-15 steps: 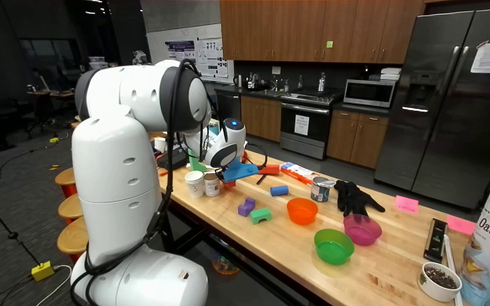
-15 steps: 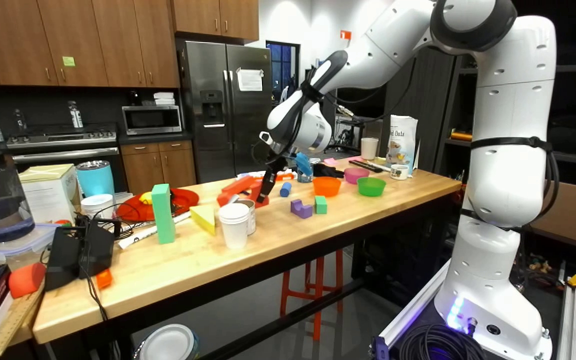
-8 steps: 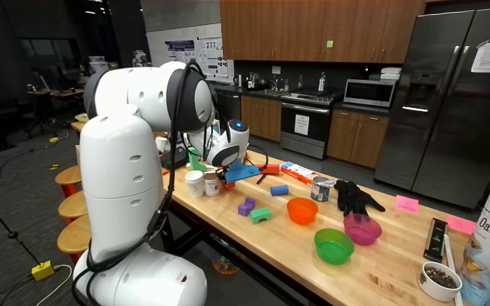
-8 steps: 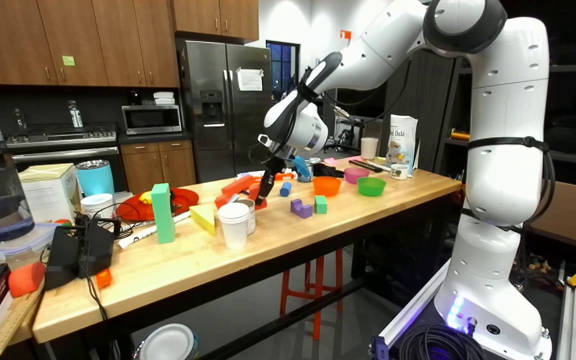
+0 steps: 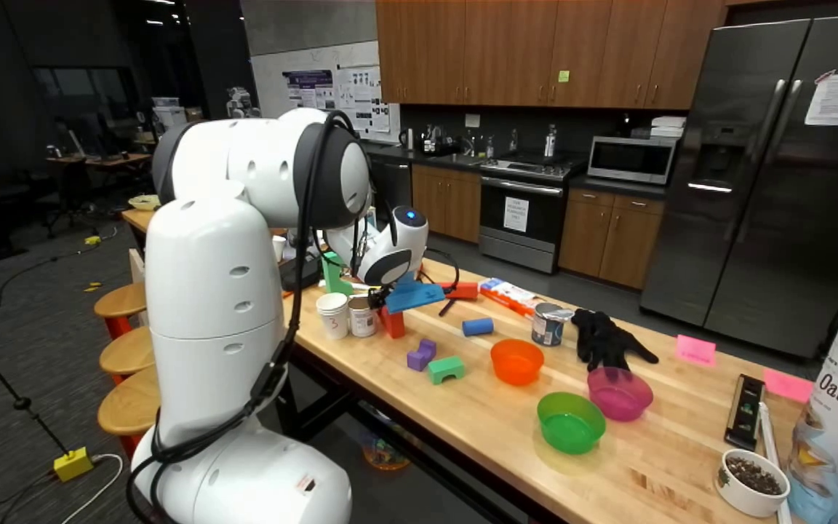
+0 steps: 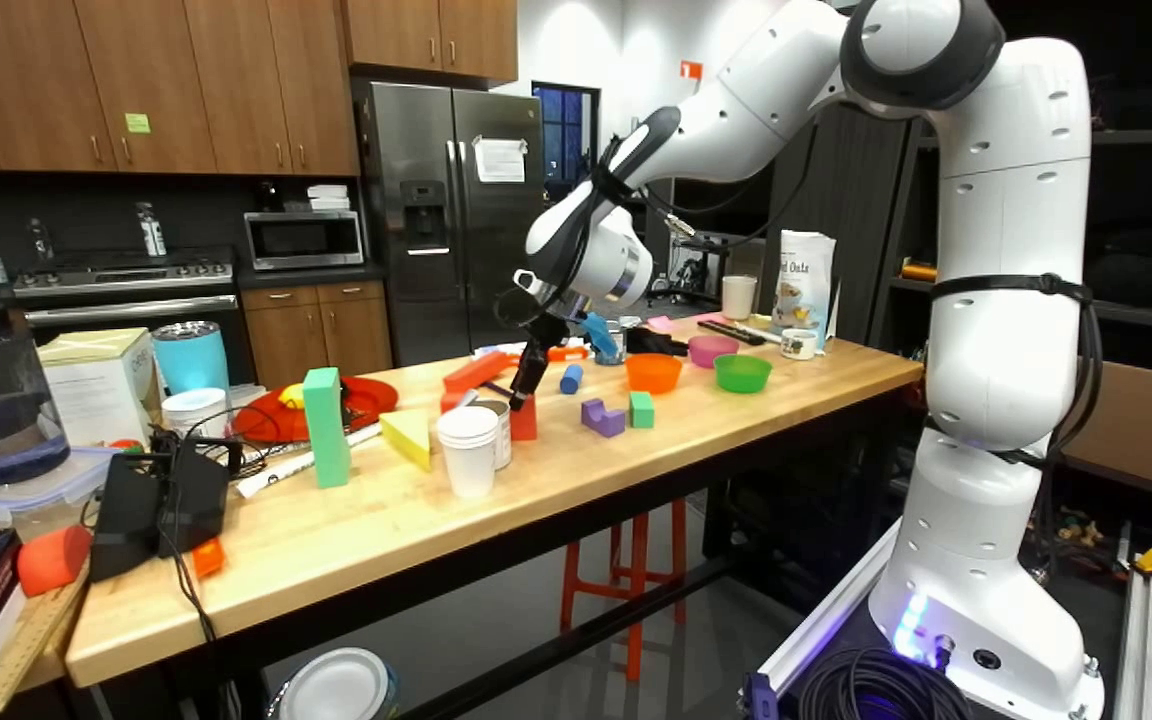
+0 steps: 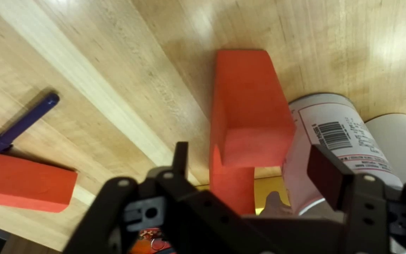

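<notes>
Black claw [image 7: 251, 165] spread near red notched block [image 7: 250, 98], white barcoded can [image 7: 351, 135] at wrist-view four o'clock, white cups [image 5: 332, 314] marked "3"

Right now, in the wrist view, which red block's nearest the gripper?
The red block beside the can, framed by the open gripper; the other block is near the pen.

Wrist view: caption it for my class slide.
Open gripper facing a red block with a barcoded can beside it; purple pen farther off.
</notes>
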